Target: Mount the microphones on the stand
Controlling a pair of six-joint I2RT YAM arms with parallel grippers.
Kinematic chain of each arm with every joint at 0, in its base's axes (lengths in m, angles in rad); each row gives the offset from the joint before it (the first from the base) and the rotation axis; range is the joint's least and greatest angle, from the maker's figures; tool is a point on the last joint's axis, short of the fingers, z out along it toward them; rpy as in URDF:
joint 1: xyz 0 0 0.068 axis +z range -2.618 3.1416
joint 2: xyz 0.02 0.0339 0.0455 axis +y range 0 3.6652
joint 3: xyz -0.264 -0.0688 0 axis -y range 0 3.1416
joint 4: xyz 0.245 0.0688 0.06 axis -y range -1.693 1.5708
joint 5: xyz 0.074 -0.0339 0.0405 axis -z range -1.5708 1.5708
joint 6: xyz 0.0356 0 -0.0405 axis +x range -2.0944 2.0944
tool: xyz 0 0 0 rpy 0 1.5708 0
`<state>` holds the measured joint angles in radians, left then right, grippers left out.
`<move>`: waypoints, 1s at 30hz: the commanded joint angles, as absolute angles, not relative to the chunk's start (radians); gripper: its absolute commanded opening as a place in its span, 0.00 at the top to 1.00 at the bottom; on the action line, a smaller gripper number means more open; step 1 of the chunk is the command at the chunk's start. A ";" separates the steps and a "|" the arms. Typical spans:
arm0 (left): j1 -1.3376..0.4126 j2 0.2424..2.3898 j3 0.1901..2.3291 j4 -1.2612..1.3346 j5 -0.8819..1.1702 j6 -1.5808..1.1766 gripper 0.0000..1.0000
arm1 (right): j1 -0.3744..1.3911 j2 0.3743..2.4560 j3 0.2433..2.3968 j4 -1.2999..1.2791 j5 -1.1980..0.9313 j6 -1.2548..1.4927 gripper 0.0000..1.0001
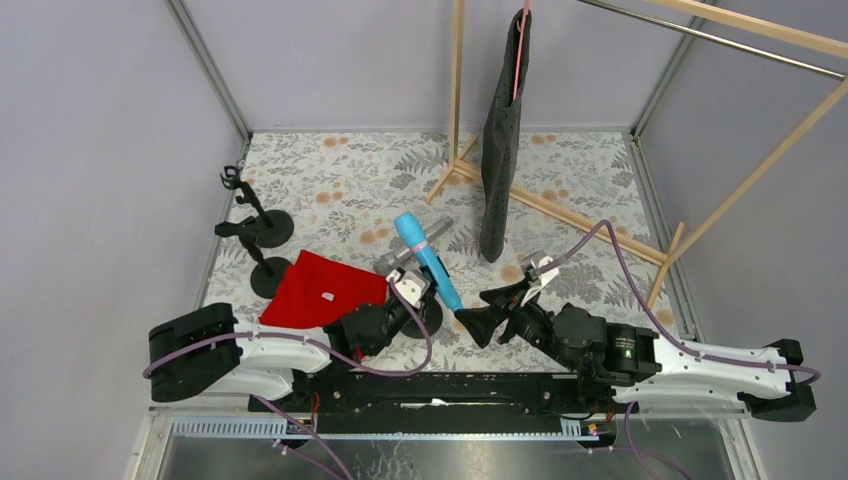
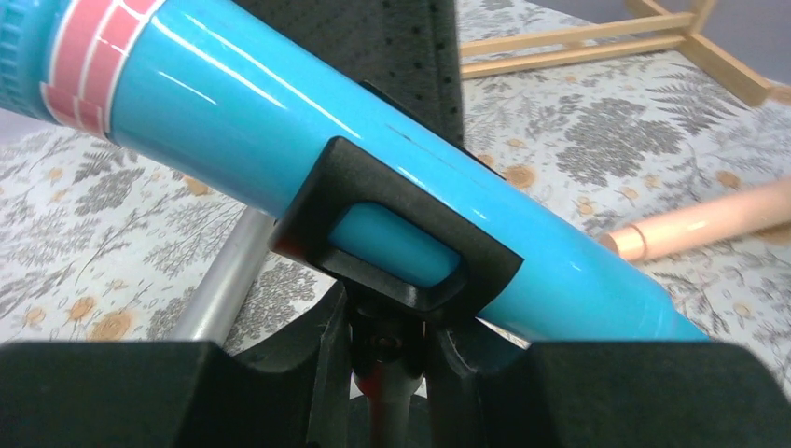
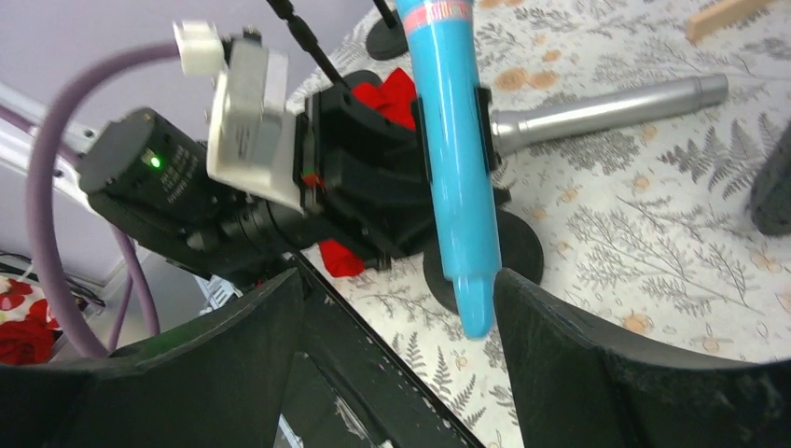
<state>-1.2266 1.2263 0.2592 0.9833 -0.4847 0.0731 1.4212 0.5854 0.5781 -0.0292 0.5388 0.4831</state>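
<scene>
Leaning at a slant over the floral surface (image 1: 350,170), the cyan-blue microphone (image 1: 428,262) sits in the black clip (image 2: 392,233) of a small desk stand (image 3: 520,247). Its rounded head points up and away from the arms. Its narrow tail points down toward them.

The left hand (image 1: 385,318) is clamped on the stand's stem just under the clip, bracing it. The right hand (image 3: 396,294) has its two fingers spread wide apart. From its own wrist camera, the microphone's tail tip hangs between and just above those fingers, and nothing appears to touch it. From above, that hand sits just beside the tail end.

The microphone body looks like glossy hard plastic: stiff, light, and probably slippery along the smooth barrel. The tail below the clip seems the best place to hold it, since the clip covers the middle and the head looks wider. A pinch there would likely need to be square so that the barrel does not slide or twist in the clip.

The silver-grey microphone (image 3: 606,107) lies flat on the surface just behind the stand, partly hidden by it. The peach-pink microphone (image 2: 709,219) also lies flat, off to one side, with only part of its barrel in view. Both seem yet to be mounted. Two more black stands (image 1: 255,225) wait near the left wall, next to a red cloth (image 1: 320,290).
</scene>
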 commanded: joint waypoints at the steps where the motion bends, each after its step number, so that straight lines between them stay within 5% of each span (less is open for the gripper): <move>1: -1.157 1.201 0.332 0.940 -0.540 -0.037 1.00 | 1.428 0.546 0.563 -0.107 0.615 0.565 0.19; 20: -0.740 1.270 0.686 0.947 -0.279 -0.182 1.00 | 1.428 0.474 0.524 -0.217 0.662 0.613 0.19; 30: -0.497 1.571 0.884 1.163 -0.043 -0.212 1.00 | 1.428 0.458 0.495 -0.254 0.677 0.654 0.19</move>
